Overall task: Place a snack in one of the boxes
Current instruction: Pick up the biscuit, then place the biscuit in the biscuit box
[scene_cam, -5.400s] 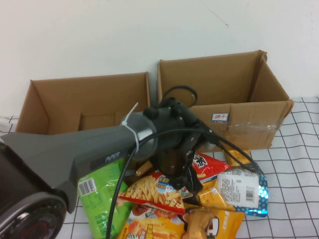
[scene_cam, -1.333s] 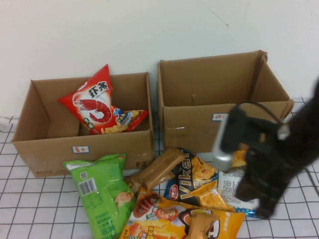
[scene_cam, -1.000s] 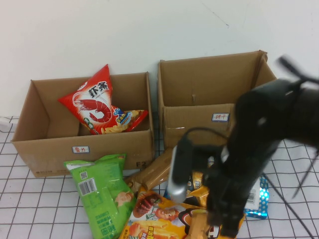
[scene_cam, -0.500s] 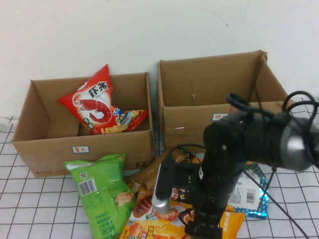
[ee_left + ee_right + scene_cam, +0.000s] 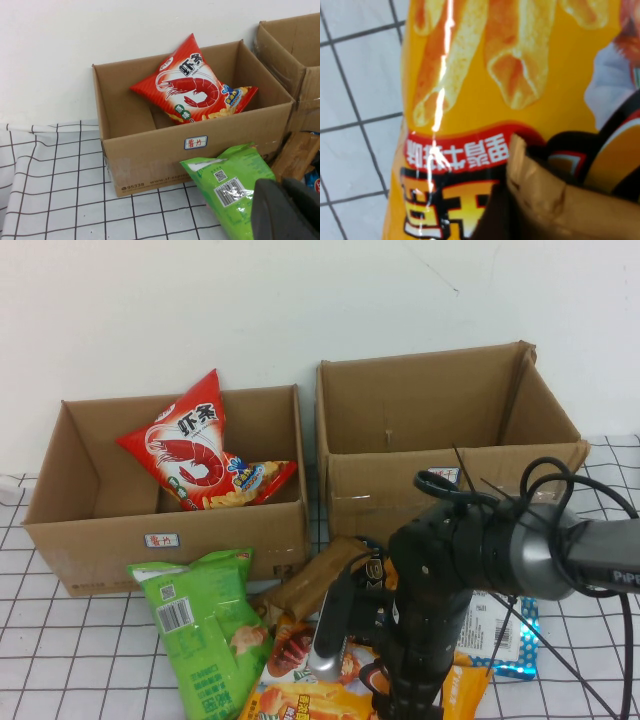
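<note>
2 boxes at the wall, snacks piled in front.
The right box [image 5: 440, 430] stands empty; the left box [image 5: 170, 490] holds a red shrimp bag [image 5: 195, 455]. The right gripper [image 5: 405, 705] is low over the yellow chip bag [image 5: 485, 100], its claw hidden. The left gripper [image 5: 287, 210] is raised well above the table.

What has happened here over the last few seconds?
The red shrimp-chip bag went from the pile into the left cardboard box, and the left arm withdrew; only a dark part of it shows in its wrist view. The right gripper swung down over the yellow snack bag. The right cardboard box and green bag stayed.
</note>
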Robot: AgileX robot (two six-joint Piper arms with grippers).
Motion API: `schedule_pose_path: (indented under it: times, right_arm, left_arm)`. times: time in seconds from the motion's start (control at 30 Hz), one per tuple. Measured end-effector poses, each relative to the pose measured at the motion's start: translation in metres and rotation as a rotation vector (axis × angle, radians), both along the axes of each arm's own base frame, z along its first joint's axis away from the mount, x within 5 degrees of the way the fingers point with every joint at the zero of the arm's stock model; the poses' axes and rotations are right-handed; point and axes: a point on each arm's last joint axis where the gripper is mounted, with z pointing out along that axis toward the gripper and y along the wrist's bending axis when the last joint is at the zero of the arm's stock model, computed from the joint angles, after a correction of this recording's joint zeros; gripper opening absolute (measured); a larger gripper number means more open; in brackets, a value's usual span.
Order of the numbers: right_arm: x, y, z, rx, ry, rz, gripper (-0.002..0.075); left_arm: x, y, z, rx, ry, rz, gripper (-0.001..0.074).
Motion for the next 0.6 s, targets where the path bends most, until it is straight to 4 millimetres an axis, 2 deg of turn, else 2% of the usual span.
schedule_pose_path:
  times: [0.07,0.13,0.3,0.43,0.6]
  right_arm:
    - [0.0,0.0,0.0,0.002,-0.001,-0.01,0.0625]
    - [0.0,0.0,0.0,0.001,-0.001,-0.014,0.0542]
    - [0.001,0.0,0.004,0.003,-0.004,-0.031,0.0252]
    - [0.004,0.002,0.026,0.02,-0.039,-0.051,0.0245]
    - [0.011,0.001,0.079,0.077,-0.17,-0.083,0.0245]
  left_arm:
    - [0.0,0.0,0.0,0.0,0.0,0.0,-0.0001]
    - [0.0,0.0,0.0,0.0,0.0,0.0,-0.0001]
    - [0.0,0.0,0.0,0.0,0.0,0.0,-0.0001]
    - [0.0,0.0,0.0,0.001,0.0,0.0,-0.0001]
    - [0.0,0.0,0.0,0.001,0.0,0.0,-0.0001]
